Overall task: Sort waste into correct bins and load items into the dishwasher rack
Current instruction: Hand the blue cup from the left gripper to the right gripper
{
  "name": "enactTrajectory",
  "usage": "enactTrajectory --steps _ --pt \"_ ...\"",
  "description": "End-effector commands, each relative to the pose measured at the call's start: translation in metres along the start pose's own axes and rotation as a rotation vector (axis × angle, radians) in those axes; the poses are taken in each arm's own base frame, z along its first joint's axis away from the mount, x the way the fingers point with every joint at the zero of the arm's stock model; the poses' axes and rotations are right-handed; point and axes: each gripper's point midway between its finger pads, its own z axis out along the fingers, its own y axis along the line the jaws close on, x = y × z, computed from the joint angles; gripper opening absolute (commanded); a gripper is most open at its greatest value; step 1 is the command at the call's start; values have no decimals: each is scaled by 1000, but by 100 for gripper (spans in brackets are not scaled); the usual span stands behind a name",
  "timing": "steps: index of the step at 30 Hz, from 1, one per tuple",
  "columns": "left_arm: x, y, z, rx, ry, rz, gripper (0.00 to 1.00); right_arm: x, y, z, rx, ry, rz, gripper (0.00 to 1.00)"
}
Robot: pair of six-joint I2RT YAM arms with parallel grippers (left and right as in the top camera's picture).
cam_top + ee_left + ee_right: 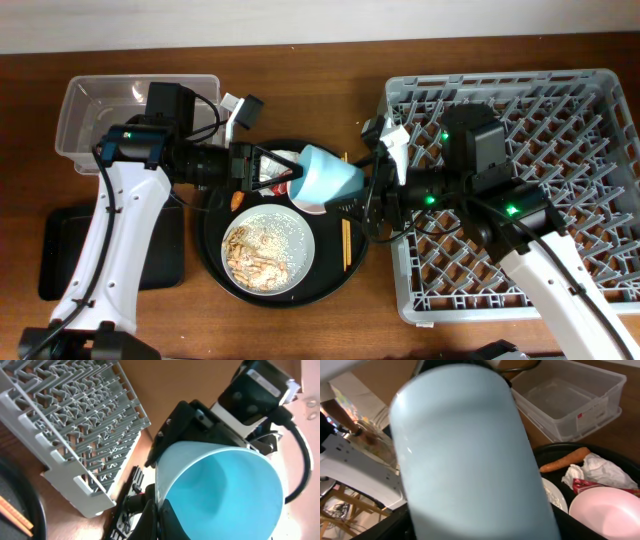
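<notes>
The small light-blue cup (325, 178) hangs on its side above the round black tray, between both grippers. My left gripper (290, 178) pinches its rim, seen close in the left wrist view (160, 510), where the cup's (225, 495) inside shows. My right gripper (368, 190) has a finger on each side of the cup's body (470, 460), which fills the right wrist view. The pink bowl (605, 510), carrot piece (565, 460), napkin (600, 472) and red wrapper (600, 487) lie on the tray. The plate (268, 250) holds rice. The chopsticks (346, 245) lie beside it.
The grey dishwasher rack (520, 90) stands at the right. The clear tub (90, 110) is at the back left and the flat black tray (60, 260) at the front left. The round black tray (215, 270) sits in the middle.
</notes>
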Motion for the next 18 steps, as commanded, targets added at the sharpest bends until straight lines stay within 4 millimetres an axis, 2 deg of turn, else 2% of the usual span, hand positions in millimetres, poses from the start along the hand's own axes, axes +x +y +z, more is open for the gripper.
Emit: enactTrajectory --steps 1,5,7,9,11,15,18 --pt "-3 -32 0 145 -20 33 0 -4 -16 -1 84 -5 -1 74" --pt "-3 -30 0 135 -18 40 0 -10 5 0 -38 -24 -30 69" --pt "-2 -22 1 86 -10 40 0 -14 12 -1 -78 -38 -53 70" --pt "0 -17 2 56 -3 33 0 -16 9 -1 -60 -45 -62 80" --pt "0 -17 2 57 -3 32 0 -17 4 -3 -41 -52 -60 84" --pt "0 -18 1 61 -4 32 0 -24 -16 -24 2 -95 -6 88" --pt "-1 -17 1 61 -4 36 0 -30 -4 -34 -95 -124 -28 88"
